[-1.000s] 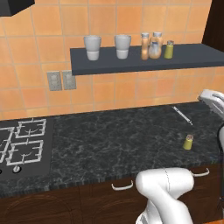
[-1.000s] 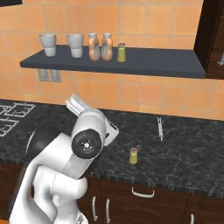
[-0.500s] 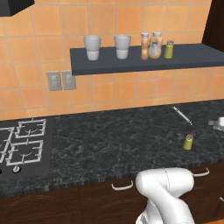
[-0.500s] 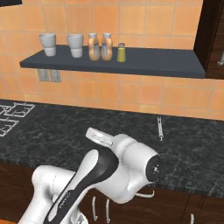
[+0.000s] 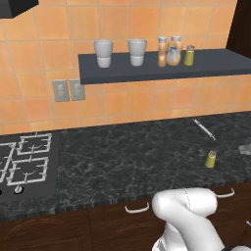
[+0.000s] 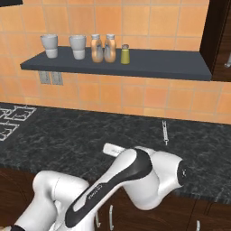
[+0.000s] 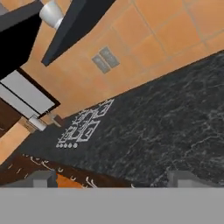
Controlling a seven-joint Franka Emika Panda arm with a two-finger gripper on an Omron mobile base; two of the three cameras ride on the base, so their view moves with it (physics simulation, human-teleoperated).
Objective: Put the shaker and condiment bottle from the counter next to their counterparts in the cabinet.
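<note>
A small yellow-green shaker (image 5: 211, 159) stands upright on the black counter (image 5: 127, 157), right of centre. Its counterpart shaker (image 5: 189, 55) stands on the slate-grey cabinet shelf (image 5: 147, 73), next to a fat pale-orange bottle (image 5: 173, 50). The slim orange condiment bottle (image 5: 162, 51) stands just left of that fat bottle. All three also appear in the right base view: two bottles that look alike there, and the shaker (image 6: 125, 54). My gripper (image 7: 114, 180) is open, its fingertips (image 7: 41, 178) wide apart with nothing between them, low over the counter and looking toward the stove. My arm (image 6: 135, 176) hides the counter shaker in the right base view.
Two pale cups (image 5: 104, 53) (image 5: 137, 52) stand at the shelf's left end. A thin metal utensil (image 5: 203, 129) lies on the counter behind the shaker. A stove (image 5: 24, 162) is at the far left, wall outlets (image 5: 67, 90) are under the shelf, and white-handled drawers (image 5: 136, 210) run below the counter.
My arm has swung down and to the right, dropping the hand from high on the right to low near the counter. The shaker and shelf items have stayed put.
</note>
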